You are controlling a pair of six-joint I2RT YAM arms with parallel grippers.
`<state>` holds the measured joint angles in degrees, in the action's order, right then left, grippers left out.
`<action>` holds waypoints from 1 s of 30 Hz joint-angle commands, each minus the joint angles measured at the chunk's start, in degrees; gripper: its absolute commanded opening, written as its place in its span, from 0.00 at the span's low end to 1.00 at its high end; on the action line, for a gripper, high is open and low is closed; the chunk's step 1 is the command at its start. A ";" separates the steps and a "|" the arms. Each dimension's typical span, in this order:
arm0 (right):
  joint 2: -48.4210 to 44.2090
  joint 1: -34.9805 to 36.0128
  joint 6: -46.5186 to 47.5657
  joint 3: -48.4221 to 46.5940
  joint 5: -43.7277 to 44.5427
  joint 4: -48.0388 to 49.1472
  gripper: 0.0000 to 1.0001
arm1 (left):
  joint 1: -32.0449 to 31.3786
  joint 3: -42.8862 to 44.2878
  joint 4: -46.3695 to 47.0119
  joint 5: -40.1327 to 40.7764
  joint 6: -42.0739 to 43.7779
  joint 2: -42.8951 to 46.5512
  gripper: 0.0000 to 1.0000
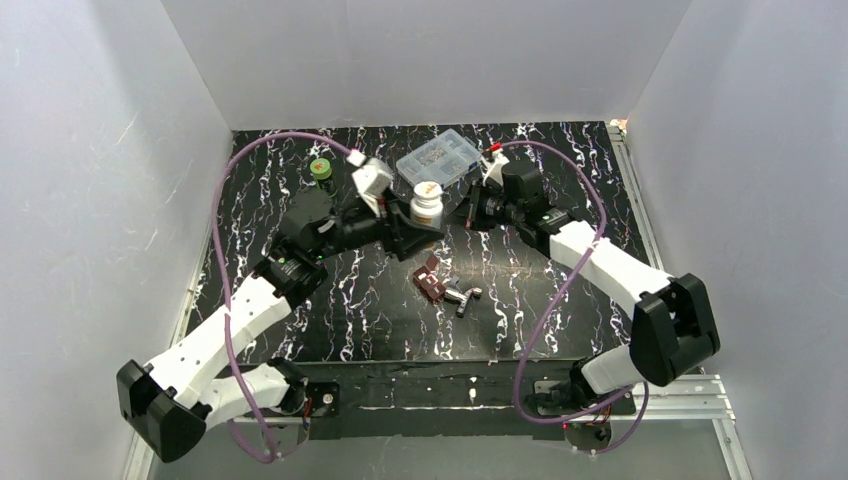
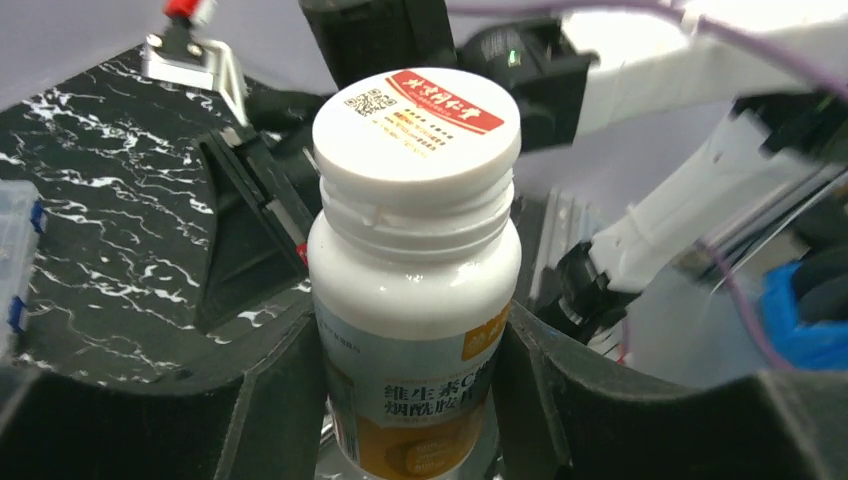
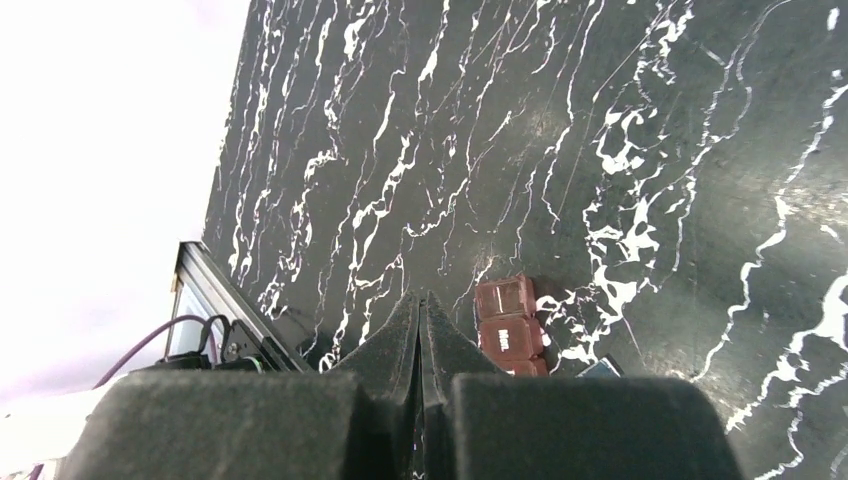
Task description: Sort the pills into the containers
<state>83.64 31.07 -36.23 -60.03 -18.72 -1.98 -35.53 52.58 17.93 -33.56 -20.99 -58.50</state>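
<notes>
The left hand (image 2: 415, 425) is clamped around the lower body of an upright white plastic pill bottle (image 2: 415, 270) with a red-labelled white cap. At 3 o'clock of it in the top view, the right hand (image 3: 422, 330) has its fingers pressed together on nothing. The small flat dark red-brown rectangular case (image 1: 430, 281) lies on the black white-veined desk (image 1: 370, 320) at 6 o'clock of the bottle, with a shiny silver metal piece (image 1: 463, 298) just beside it at 4 o'clock, and a clear plastic compartment box (image 1: 438, 158) sits at 12 o'clock of the bottle.
</notes>
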 commanded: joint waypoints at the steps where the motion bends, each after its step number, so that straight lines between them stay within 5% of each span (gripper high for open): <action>1: -4.41 -2.16 2.07 -1.58 0.68 -2.98 0.04 | -8.46 9.03 -21.95 10.51 22.32 -2.12 0.00; 4: -6.31 -3.05 2.68 -1.49 0.92 -4.81 0.05 | -13.05 9.02 -28.58 28.06 32.87 -3.25 0.00; 10: -8.30 -4.17 3.44 -1.59 3.14 -7.28 0.06 | -13.62 7.89 -34.14 37.55 37.29 -2.89 0.00; 14: -6.95 -4.49 3.94 -1.56 3.61 -8.01 0.06 | -13.63 13.71 -49.67 36.00 33.94 -9.89 0.00; 19: -4.84 -4.53 3.85 1.02 2.99 -6.51 0.06 | -13.59 14.38 -58.07 33.56 27.59 -17.17 0.00; 30: -0.49 -4.93 1.71 4.75 2.39 -2.49 0.05 | -14.92 16.66 -62.00 40.18 21.43 -33.09 0.00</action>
<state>82.19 26.79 -33.82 -56.18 -16.01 -8.56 -49.87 65.69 -40.71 2.85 2.57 -87.59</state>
